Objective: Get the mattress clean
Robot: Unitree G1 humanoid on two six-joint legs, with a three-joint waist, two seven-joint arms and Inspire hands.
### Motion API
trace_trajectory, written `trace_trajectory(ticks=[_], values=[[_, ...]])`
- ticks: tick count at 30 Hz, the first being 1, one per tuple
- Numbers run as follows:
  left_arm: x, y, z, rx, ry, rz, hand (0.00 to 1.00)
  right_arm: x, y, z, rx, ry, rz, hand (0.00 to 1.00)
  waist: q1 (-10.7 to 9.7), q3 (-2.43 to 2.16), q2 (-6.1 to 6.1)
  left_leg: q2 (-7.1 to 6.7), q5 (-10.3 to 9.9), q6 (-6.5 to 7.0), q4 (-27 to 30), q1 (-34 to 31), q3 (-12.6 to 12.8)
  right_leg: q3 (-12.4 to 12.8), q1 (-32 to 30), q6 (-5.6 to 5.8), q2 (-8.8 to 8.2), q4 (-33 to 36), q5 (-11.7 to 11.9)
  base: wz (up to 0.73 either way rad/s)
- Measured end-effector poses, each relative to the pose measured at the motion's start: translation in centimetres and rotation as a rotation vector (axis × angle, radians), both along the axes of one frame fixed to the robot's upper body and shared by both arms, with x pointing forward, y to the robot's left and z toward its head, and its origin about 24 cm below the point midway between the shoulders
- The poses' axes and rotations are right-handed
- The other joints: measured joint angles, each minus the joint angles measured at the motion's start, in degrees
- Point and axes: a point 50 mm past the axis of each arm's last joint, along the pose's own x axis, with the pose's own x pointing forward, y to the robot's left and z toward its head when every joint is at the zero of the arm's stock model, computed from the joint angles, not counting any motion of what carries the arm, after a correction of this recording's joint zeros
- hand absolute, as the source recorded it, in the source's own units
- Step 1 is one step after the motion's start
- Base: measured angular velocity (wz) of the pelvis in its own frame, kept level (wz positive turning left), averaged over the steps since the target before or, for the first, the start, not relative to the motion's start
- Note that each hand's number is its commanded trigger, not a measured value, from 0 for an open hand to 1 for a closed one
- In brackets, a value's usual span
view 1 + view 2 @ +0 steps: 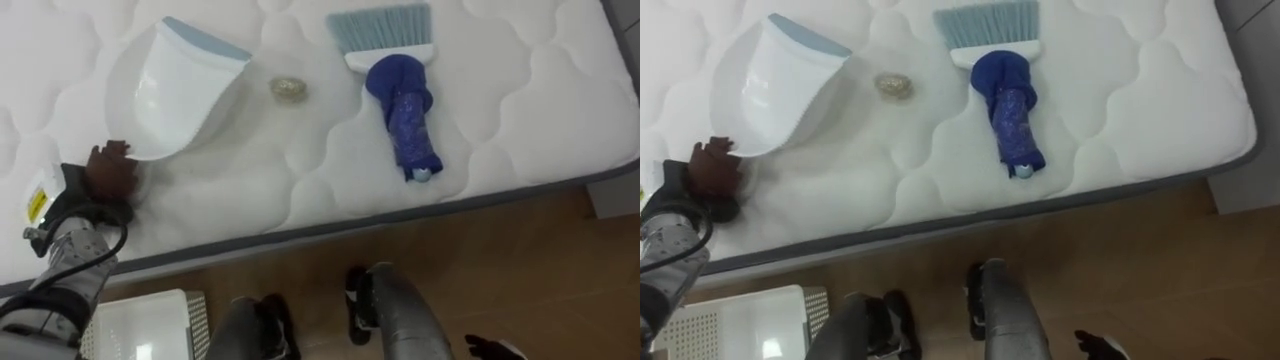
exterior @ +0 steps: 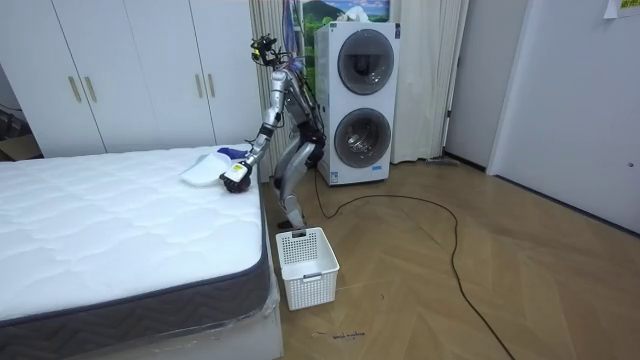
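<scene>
The left hand [image 1: 108,172] touches the dustpan's [image 1: 185,95] near end, grip unclear, right hand [image 1: 490,348] far off; a probably feather-light crumpled scrap [image 1: 287,89] lies just right of the dustpan, beyond it the brush [image 1: 400,95], best held by its stiff handle.

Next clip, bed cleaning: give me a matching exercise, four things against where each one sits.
Things: 1 dustpan; 2 brush; 3 crumpled scrap; 4 white basket.
Places: a on the floor; b on the mattress, between both tools; c at the left hand; d on the scrap's right, handle toward the near mattress edge.
Pairs: 1-c; 2-d; 3-b; 4-a.
</scene>
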Motion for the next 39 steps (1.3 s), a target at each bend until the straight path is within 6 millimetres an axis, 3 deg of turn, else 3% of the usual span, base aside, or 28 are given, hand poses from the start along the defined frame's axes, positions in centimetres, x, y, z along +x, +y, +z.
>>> trace_trajectory(ticks=[12, 18, 32, 39], values=[[0.5, -0.6, 0.6, 0.244, 0.013, -0.147, 1.00, 1.2, -0.3, 0.6, 0.052, -0.097, -0.102, 0.00, 1.31, 0.00, 0.27, 0.04, 0.17, 0.08, -0.82, 0.57, 0.10, -0.16, 0.53, -0.06, -0.10, -0.60, 0.02, -0.01], [0.6, -0.9, 0.9, 0.367, -0.002, -0.210, 1.00, 2.7, -0.7, 1.3, 0.095, -0.181, -0.199, 0.00, 1.55, 0.03, 0.21, 0.30, 0.43, -0.07, -3.99, 5.79, 0.16, -0.61, 5.71, 0.01, 0.10, -3.65, 0.01, 0.00], [-0.1, -1.2, 0.6, 0.463, -0.021, -0.287, 1.00, 4.8, -1.0, 2.2, 0.196, -0.286, -0.400, 0.00, 1.28, 0.02, 0.18, -0.13, 0.91, 0.08, -7.05, 8.36, 0.00, -1.71, 9.16, 1.01, -0.40, -6.93, -0.49, 0.04], [-0.6, -0.7, 0.4, 0.568, 0.020, -0.334, 1.00, 4.7, -1.0, 2.2, 0.218, -0.291, -0.449, 0.00, 1.36, 0.03, 0.21, -0.26, 0.91, 0.11, -7.44, 9.11, 0.16, -1.84, 9.95, 1.19, -0.59, -7.25, -0.59, 0.01]])
